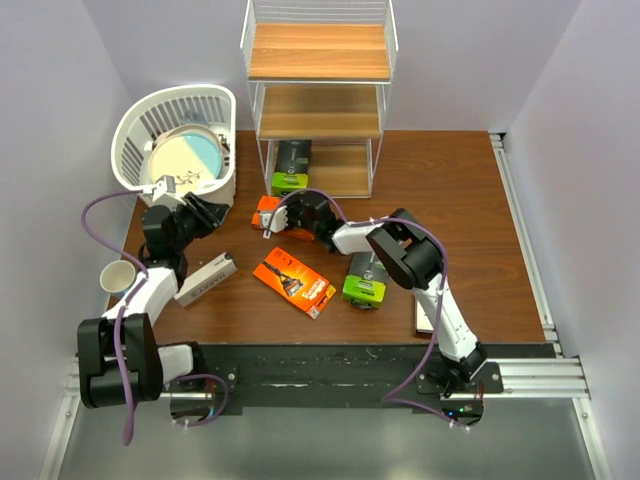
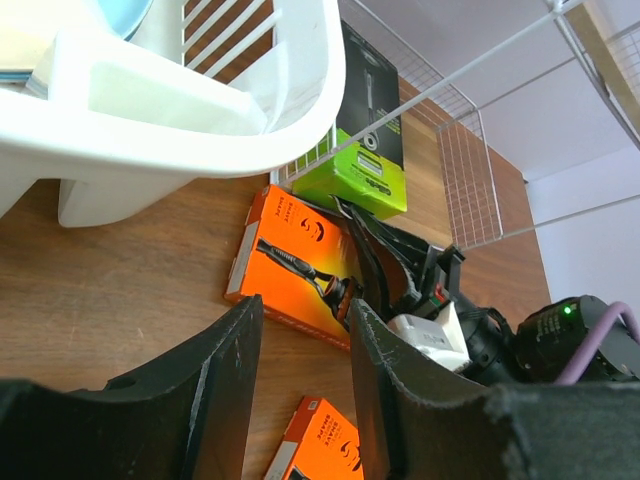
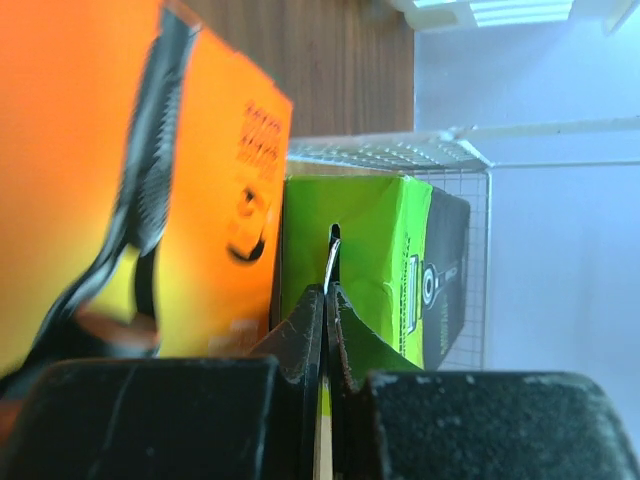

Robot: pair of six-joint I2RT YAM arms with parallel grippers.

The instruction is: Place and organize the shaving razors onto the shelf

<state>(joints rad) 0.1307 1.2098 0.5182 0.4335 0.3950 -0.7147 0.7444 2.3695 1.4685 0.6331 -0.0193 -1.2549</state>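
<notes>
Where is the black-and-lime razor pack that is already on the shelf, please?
That black-and-lime pack lies at the left of the shelf's bottom tier in the top view, lime end towards the arms, just behind the orange box by the right gripper.

Two orange boxes (image 1: 293, 281) lie on the table (image 1: 470, 230). There are two black-and-green packs (image 1: 365, 280), one on the table and one on the lowest board of the shelf (image 1: 318, 50). Of two slim white boxes (image 1: 205, 280), one is near the left edge and one is half hidden near the front right corner. There is one shelf with three boards, one basket (image 1: 130, 120), one cup (image 1: 118, 277) and two robot arms (image 1: 445, 310).
</notes>
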